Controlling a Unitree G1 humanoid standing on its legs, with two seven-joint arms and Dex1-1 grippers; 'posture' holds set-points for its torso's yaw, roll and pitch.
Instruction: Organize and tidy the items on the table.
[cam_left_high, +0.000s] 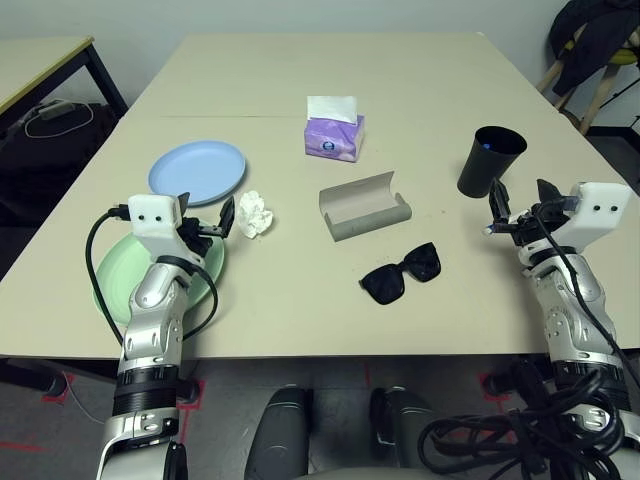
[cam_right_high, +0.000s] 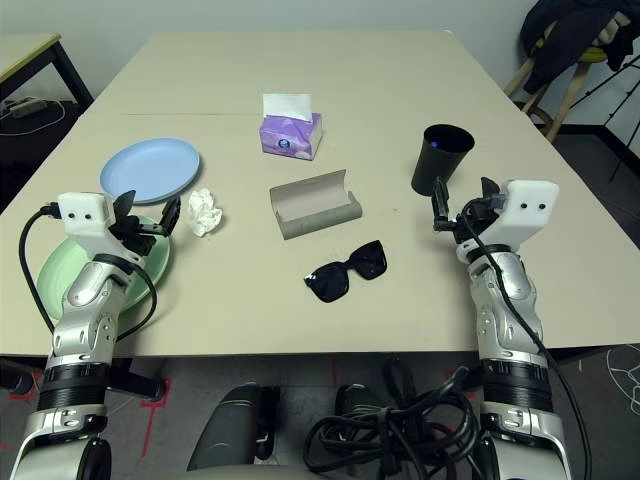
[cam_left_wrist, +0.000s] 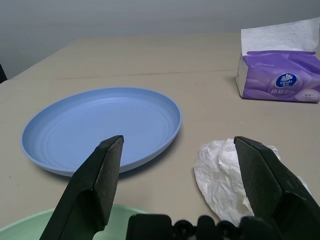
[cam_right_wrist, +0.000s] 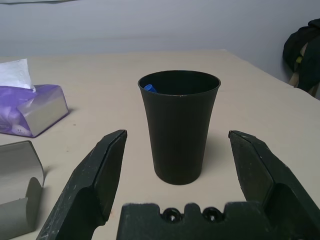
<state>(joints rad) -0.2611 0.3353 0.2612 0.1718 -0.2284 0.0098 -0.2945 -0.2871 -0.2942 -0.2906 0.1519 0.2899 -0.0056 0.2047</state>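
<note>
Sunglasses (cam_left_high: 401, 272) near open glasses case (cam_left_high: 364, 205) (tissue box (cam_left_high: 334, 136) beyond)

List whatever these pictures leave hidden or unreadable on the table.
- Pen in the black cup: right wrist view shows a blue bit at the rim; the cup wall hides the rest.
- Green plate: head views, the left arm covers its middle; cut off by the left wrist view's bottom edge.
- Glasses case: head views look at it from above; its underside cannot be seen.
- Tissue box small print: too small to read.
</note>
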